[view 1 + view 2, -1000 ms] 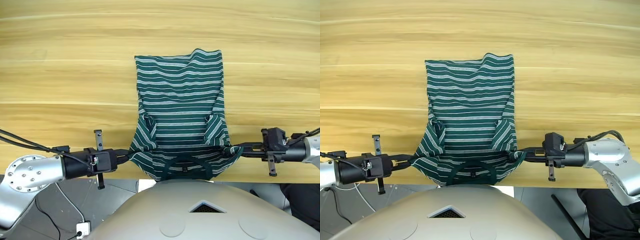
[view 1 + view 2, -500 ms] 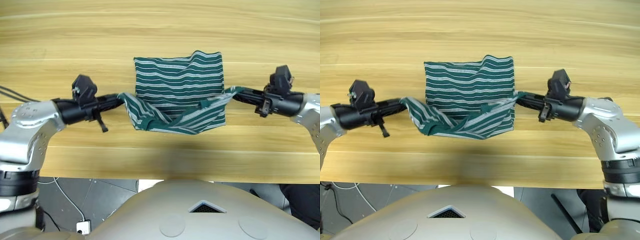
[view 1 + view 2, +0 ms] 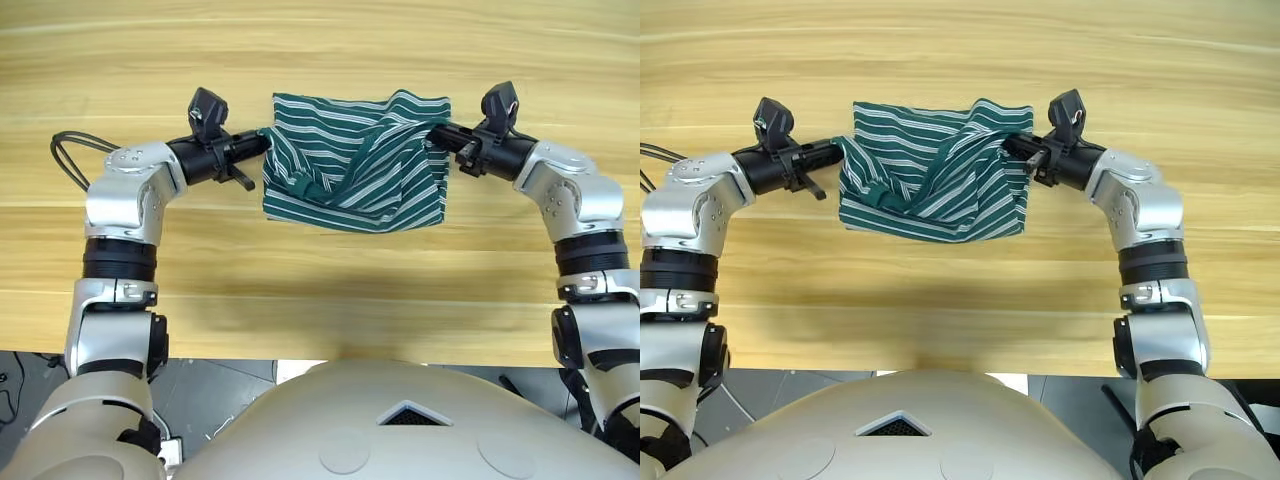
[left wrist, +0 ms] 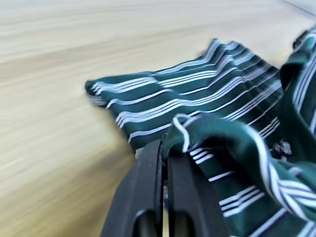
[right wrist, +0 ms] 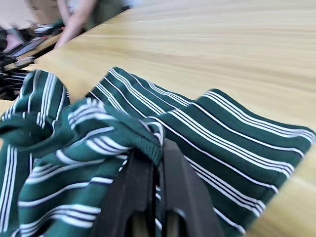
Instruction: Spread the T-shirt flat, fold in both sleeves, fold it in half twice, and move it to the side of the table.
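Pinching T-shirt (image 3: 352,165) edge, hands (image 3: 262,142) (image 3: 436,130) flanking

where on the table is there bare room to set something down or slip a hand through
Bare table runs wide between the near edge of the T-shirt and the table's front edge, also beyond its far edge and outward of both arms. Crowded: the band where the left claw and right claw grip the shirt by its lifted shoulder end.

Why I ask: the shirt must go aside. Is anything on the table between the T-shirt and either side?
Nothing visible does. The left pincer and right pincer are shut on the T-shirt, and no object shows on the table toward either side.
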